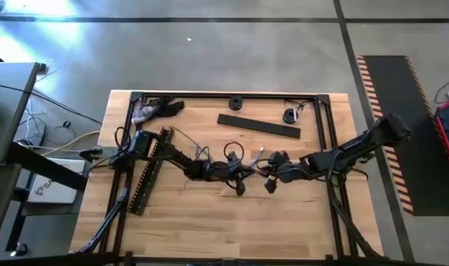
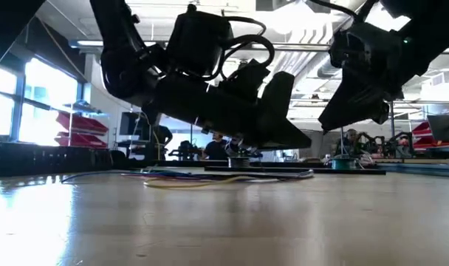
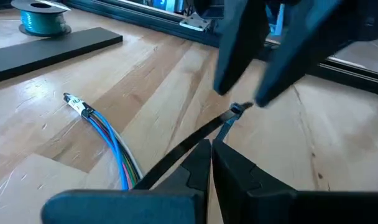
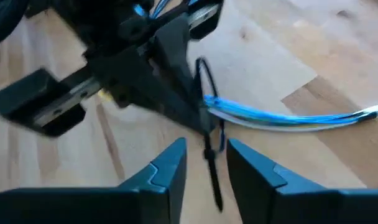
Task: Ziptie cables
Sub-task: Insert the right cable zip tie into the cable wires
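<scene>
Slippage is the main risk here, and it begins on the left. The left hand (image 3: 212, 148) has reached in from the left edge to the middle of the surface. Its fingers are pressed together on a black zip tie (image 3: 195, 134), gripped where the tie meets the cables (image 3: 108, 137). The cables lie loose on the wood near the middle of the surface, with their ends toward the far edge taped together. In the right wrist view the tie seems to loop around the bundle just beside the left fingertips, though I cannot tell whether its tail is already through the head. If that pinch is shallow, I judge that any pull could drag the tie out of the fingers. It could also slide the loop along the strands rather than tighten it.

Further right, the right hand (image 4: 206, 158) has come in from the right edge and hangs close in front of the left one. It is partly open and holds nothing, with a finger on either side of the tie's dangling tail. The tail is thin and hangs slightly askew, so the fingers could close beside it and miss. The two hands are also very near each other, so a careless approach could make them collide or knock the bundle loose.
</scene>
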Robot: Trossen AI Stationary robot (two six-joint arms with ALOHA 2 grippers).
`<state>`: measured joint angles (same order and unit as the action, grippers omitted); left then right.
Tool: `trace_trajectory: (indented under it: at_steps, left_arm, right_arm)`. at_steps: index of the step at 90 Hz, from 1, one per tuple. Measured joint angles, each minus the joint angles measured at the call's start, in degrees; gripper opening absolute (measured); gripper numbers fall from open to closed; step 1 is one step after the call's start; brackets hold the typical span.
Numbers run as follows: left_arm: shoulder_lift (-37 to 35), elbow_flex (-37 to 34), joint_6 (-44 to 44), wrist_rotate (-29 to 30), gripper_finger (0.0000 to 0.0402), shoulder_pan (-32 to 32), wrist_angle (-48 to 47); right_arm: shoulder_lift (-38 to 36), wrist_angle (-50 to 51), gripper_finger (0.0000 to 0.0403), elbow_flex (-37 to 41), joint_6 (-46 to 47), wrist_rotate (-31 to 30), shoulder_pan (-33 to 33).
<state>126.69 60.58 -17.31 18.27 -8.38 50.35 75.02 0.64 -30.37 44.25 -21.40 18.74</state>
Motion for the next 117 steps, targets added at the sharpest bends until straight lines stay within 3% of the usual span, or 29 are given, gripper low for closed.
trace_trajectory:
  at_steps: [22,37,53,76,96,117]
  left_arm:
    - [0.0,0.0,0.0,0.0,0.0,-0.1,-0.5]
    - [0.0,0.0,0.0,0.0,0.0,-0.1,-0.5]
    - [0.0,0.0,0.0,0.2,0.0,-0.1,-0.5]
    - [0.0,0.0,0.0,0.2,0.0,-0.1,-0.5]
    - [-0.1,0.0,0.0,0.2,0.0,-0.1,-0.7]
    - [-0.1,0.0,0.0,0.0,0.0,-0.1,-0.7]
  right_arm:
    - [-0.9,3.0,0.0227,0.0,-6.5,6.5,0.0]
    - [-0.9,8.6,0.0245,0.0,-8.4,3.7,0.0]
    - [-0.5,8.1,0.0216,0.0,-13.6,2.3,0.0]
    - [4.7,1.7,0.0144,0.0,-16.5,2.3,0.0]
    - [4.9,1.2,0.0083,0.0,-16.7,2.3,0.0]
    - [4.8,2.3,0.0047,-2.3,-18.7,2.3,0.0]
